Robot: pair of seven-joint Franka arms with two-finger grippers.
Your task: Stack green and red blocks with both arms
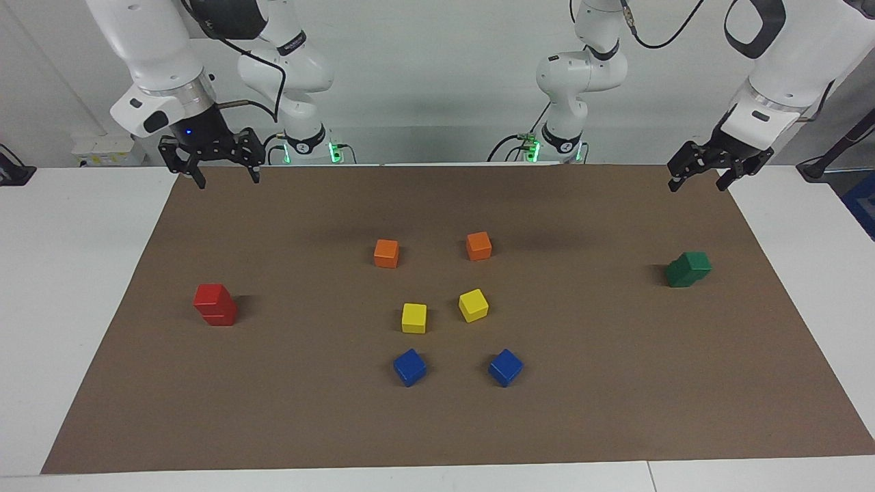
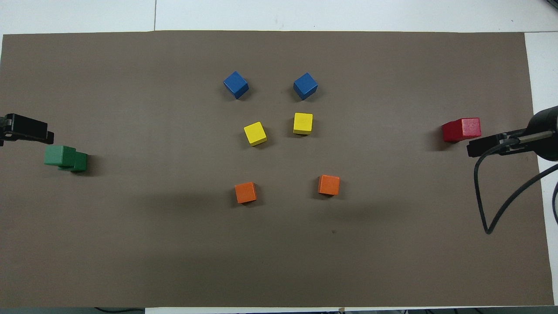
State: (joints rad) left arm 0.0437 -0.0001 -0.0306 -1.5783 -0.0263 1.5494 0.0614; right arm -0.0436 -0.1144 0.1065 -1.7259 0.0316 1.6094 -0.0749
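Both grippers hang empty, jaws apart, over the brown mat's (image 1: 437, 424) two ends: the right gripper (image 1: 225, 180) at its own end, the left gripper (image 1: 698, 184) likewise. The red blocks (image 1: 214, 305) sit stacked below the right gripper — the green blocks (image 1: 688, 268) stacked, slightly offset, below the left.

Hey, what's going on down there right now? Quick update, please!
Left end effector and right end effector open, empty, raised. Red stack and green stack built. Nothing in the way.
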